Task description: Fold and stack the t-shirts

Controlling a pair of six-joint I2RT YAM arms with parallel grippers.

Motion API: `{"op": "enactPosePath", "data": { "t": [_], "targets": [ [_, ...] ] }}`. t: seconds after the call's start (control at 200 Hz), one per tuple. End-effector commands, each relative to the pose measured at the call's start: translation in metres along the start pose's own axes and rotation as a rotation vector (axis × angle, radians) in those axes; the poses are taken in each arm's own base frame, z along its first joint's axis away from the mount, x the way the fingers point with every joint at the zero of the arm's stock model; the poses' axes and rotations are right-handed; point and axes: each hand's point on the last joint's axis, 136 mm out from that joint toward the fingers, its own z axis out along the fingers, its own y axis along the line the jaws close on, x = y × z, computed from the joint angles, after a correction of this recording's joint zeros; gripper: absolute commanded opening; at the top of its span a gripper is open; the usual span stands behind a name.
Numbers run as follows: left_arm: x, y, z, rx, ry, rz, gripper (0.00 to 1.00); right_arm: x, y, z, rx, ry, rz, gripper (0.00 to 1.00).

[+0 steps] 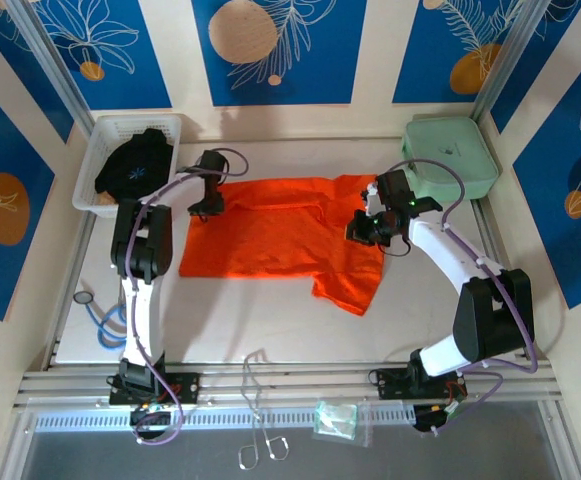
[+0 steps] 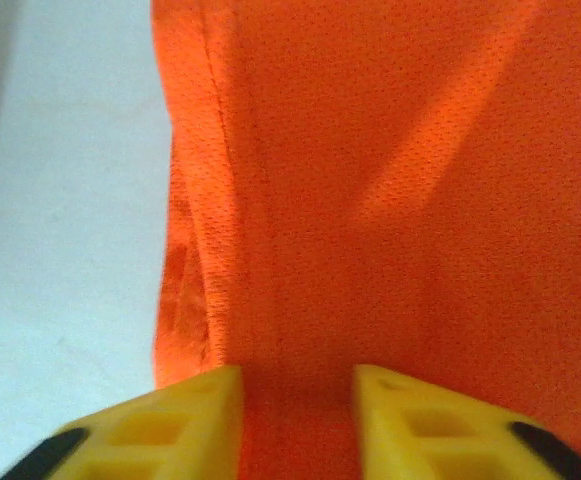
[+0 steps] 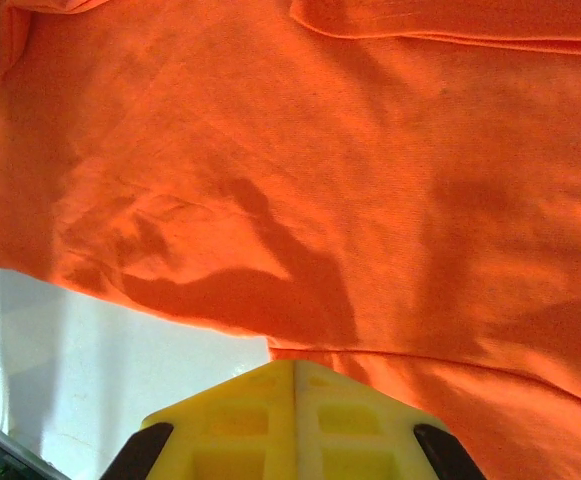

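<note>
Overhead, bent arms flank a bright orange fabric t-shirt (image 1: 270,235); wrist views show left gripper (image 2: 296,400) parted astride it, right gripper (image 3: 295,380) shut above it.

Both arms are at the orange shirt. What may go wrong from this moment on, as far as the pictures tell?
1. The left gripper has its fingers apart over the orange t-shirt, beside a raised fold. If it closes there, it may catch more layers than wanted.
2. The right gripper is shut at an edge of the shirt. Such a thin pinch, if it holds cloth at all, may slip when lifted.
</note>
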Motion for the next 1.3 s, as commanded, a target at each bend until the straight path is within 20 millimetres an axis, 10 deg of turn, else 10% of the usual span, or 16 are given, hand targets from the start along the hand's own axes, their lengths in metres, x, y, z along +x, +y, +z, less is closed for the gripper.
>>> {"op": "enactPosePath", "data": {
  "t": [0.0,0.235,0.44,0.766,1.296],
  "targets": [
    [-0.015,0.010,-0.036,-0.034,-0.078,-0.021,0.52,0.004,0.007,-0.004,-0.027,0.004,-0.003,0.00],
    [-0.043,0.052,-0.149,-0.110,-0.251,-0.066,0.80,0.004,0.007,-0.015,-0.031,-0.018,-0.011,0.00],
    [0.027,0.087,-0.198,-0.098,-0.146,-0.131,0.78,0.008,0.004,-0.028,-0.047,-0.044,-0.010,0.00],
    [0.171,0.062,-0.143,0.128,0.124,-0.313,0.64,0.009,-0.005,-0.048,-0.067,-0.068,-0.021,0.00],
    [0.177,0.052,-0.068,0.131,0.121,-0.529,0.51,0.024,-0.011,-0.052,-0.081,-0.066,-0.015,0.00]
  ]
}}
